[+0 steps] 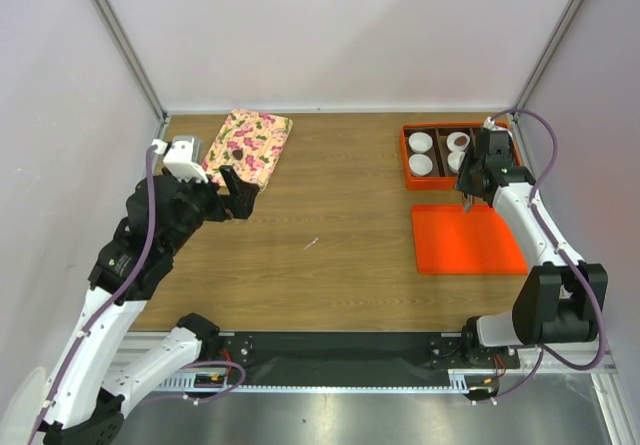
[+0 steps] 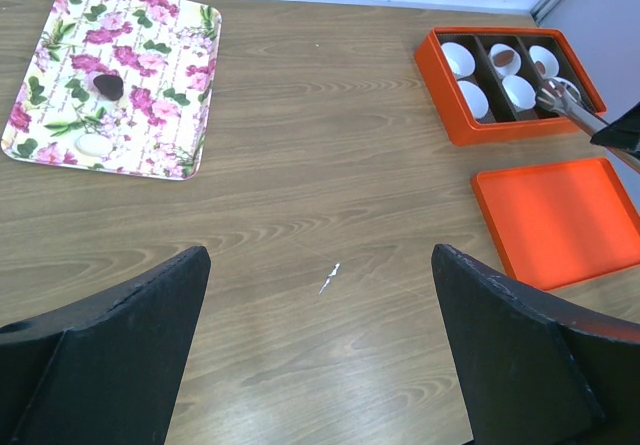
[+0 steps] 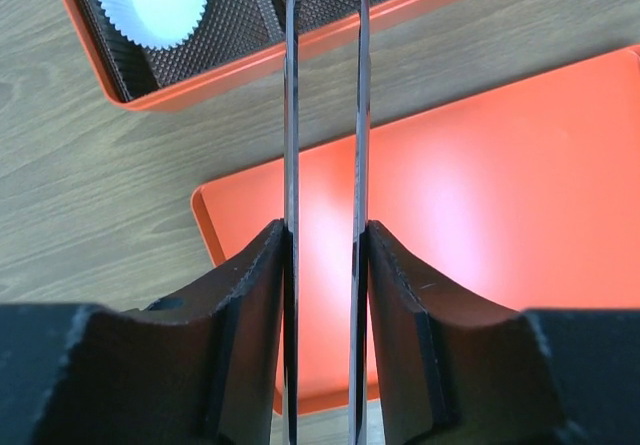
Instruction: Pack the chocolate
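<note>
One chocolate (image 2: 108,84) lies on the floral tray (image 2: 150,155) at the far left, also seen from above as a dark lump (image 1: 238,151). Another chocolate (image 2: 505,58) sits in a white paper cup inside the orange box (image 2: 447,125) at the far right. My right gripper (image 3: 327,227) is shut on a pair of metal tongs (image 3: 291,95), whose tips reach over the box's near edge (image 2: 552,93); nothing shows between the blades. My left gripper (image 2: 320,252) hangs open above bare wood, just in front of the tray, holding nothing.
The box (image 1: 406,155) holds several white fluted cups (image 1: 421,142). Its orange lid (image 1: 465,240) lies flat just in front of it. A small white scrap (image 1: 312,244) lies mid-table. A white oval piece (image 2: 92,144) rests on the tray. Walls close in the back and sides.
</note>
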Controlling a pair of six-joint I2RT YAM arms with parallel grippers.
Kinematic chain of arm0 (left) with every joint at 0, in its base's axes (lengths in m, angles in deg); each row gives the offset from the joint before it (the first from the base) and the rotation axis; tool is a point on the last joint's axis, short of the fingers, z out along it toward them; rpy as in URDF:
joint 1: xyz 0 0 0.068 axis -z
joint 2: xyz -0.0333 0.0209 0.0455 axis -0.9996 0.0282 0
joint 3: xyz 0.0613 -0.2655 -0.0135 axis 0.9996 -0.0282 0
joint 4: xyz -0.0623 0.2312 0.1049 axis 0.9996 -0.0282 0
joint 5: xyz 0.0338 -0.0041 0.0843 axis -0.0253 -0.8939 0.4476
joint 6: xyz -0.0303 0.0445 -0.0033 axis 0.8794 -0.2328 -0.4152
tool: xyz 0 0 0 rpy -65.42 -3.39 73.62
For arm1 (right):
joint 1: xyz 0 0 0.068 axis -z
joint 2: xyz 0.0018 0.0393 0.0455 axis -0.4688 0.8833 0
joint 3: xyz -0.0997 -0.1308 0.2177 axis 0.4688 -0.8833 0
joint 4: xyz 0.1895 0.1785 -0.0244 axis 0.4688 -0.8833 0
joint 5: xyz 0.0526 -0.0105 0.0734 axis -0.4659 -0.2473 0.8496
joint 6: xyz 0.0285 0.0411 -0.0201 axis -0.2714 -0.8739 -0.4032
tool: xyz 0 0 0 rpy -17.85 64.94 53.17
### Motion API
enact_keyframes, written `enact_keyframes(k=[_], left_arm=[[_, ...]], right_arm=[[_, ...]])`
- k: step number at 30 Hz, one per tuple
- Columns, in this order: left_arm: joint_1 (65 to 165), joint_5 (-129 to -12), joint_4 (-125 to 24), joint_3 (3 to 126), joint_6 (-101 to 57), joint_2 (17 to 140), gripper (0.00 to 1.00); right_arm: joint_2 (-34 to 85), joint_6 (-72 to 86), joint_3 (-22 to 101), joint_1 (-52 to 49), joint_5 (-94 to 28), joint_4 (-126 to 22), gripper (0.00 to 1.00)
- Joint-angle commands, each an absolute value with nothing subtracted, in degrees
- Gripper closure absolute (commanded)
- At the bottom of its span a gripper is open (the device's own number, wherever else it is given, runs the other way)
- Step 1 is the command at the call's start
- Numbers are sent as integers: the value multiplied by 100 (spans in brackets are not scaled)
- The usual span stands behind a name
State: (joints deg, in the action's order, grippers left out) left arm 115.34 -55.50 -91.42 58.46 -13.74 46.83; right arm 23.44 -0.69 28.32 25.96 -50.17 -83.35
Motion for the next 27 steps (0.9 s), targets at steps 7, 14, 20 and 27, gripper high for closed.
enact_keyframes(k=[7,14,20,27], left_arm=[[11493,-5644,-8802,5786,-1343,4828,0],[11492,-5618,-8801,5794,-1369,4872,0],[11492,-5574,-8819,5803,-1387,4881,0],[11492,-5574,-8819,5847,-1396,4916,0]], right_arm=[[2760,56,3030,2611,-5096,-7646,59],[3103,4,3250,2629,-5139,-7576,58],[3287,56,3267,2629,-5166,-7453,57],[3445,91,3355,2672,-5175,-7365,57]])
